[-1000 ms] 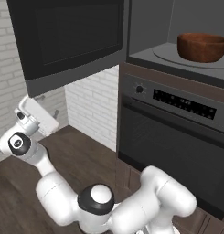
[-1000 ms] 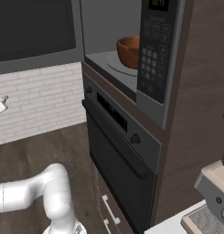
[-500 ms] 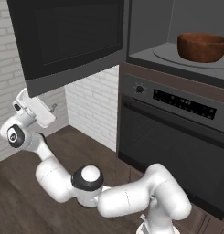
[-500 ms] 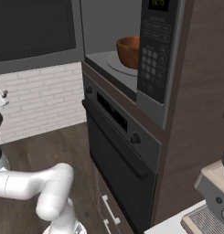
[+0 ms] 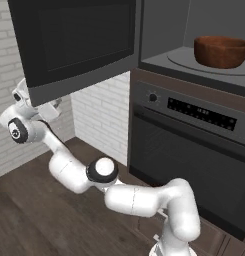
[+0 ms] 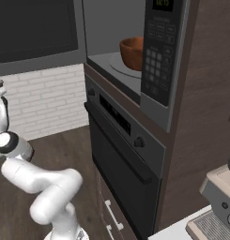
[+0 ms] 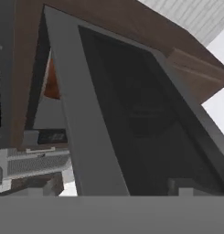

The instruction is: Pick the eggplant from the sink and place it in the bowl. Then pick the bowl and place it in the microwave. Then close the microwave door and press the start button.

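The reddish-brown bowl stands on the glass turntable inside the open microwave; it also shows beside the keypad as the bowl. The eggplant is hidden and the sink is out of view. The microwave door swings wide open to the left. My gripper sits just behind the door's lower left corner, open, with nothing between its fingers. In the hand view the door fills the picture close up, at a slant, with a sliver of the bowl behind it.
A black oven with a knob is built in under the microwave. A white brick wall lies behind the door. A coffee machine stands at the lower right. Dark wood floor spreads below.
The hand has risen and moved left, up to the lower outer corner of the open door, and the arm has stretched out. Bowl and door have not moved.
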Available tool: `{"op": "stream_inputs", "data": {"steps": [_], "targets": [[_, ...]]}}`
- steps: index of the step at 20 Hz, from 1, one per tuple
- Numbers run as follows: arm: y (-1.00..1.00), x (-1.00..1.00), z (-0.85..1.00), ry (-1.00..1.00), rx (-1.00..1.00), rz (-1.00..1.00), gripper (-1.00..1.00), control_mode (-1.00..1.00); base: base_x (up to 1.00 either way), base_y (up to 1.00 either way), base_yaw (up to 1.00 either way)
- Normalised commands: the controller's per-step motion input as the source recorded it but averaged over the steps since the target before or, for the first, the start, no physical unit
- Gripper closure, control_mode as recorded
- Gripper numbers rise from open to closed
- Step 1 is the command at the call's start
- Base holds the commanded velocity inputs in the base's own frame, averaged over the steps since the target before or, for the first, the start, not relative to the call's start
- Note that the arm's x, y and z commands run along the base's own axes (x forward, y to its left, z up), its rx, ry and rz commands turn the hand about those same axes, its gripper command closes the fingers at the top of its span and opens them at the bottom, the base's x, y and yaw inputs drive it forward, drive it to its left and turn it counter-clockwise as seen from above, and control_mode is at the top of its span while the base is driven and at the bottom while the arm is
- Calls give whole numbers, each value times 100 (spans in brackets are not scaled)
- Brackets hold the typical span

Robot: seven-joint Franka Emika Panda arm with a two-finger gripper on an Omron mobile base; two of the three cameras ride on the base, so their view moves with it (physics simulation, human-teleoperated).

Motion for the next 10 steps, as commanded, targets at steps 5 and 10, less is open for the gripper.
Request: {"op": "stream_inputs", "data": {"steps": [5, 10], "targets": [[-78, -80, 70, -20, 0, 1, -100, -100, 0, 0, 0], [-100, -100, 52, -29, 6, 17, -100, -100, 0, 0, 0]]}}
